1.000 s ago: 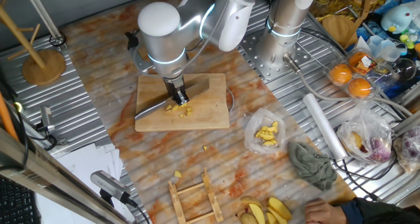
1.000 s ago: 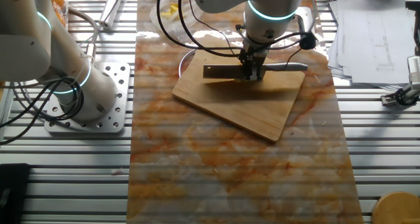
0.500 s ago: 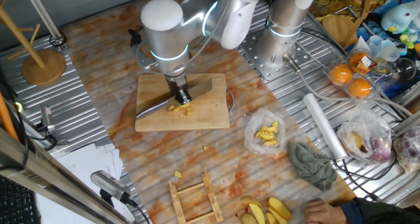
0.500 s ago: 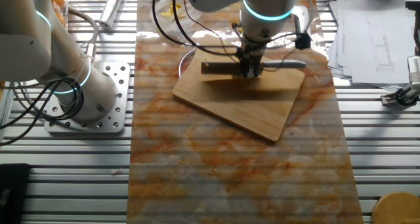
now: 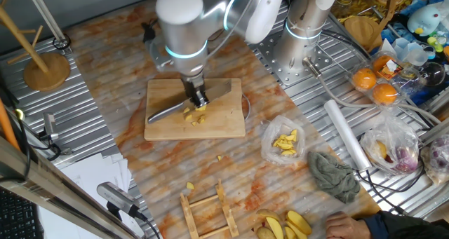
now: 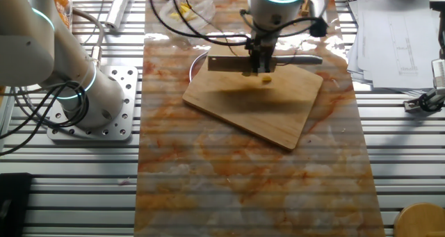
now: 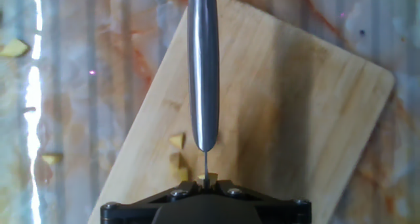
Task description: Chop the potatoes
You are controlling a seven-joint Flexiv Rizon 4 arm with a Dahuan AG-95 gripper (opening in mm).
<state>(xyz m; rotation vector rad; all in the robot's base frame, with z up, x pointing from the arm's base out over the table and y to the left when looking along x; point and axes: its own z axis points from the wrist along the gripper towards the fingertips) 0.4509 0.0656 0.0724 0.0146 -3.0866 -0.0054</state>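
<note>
Small yellow potato chunks (image 5: pixel 196 113) lie in the middle of the wooden cutting board (image 5: pixel 224 124). My gripper (image 5: pixel 199 99) is shut on a knife (image 5: pixel 226 91) and holds it level, a little above the chunks. In the other fixed view the gripper (image 6: pixel 259 62) holds the knife (image 6: pixel 226 63) above the board (image 6: pixel 254 108), with one chunk (image 6: pixel 266 78) below it. In the hand view the knife (image 7: pixel 203 66) runs away from the gripper (image 7: pixel 205 182) over the board (image 7: pixel 302 106); chunks (image 7: pixel 177 140) lie left of the blade.
Stray yellow bits (image 5: pixel 219 157) lie on the table in front of the board. A clear bag of bright yellow pieces (image 5: pixel 284 142), a grey cloth (image 5: pixel 335 176), a wooden rack (image 5: pixel 207 209) and yellow wedges (image 5: pixel 289 225) are nearby. A second arm's base (image 6: pixel 76 91) stands beside the mat.
My gripper has lifted the knife off the board and shifted slightly toward its far edge. The potato chunks under it now show in the other fixed view.
</note>
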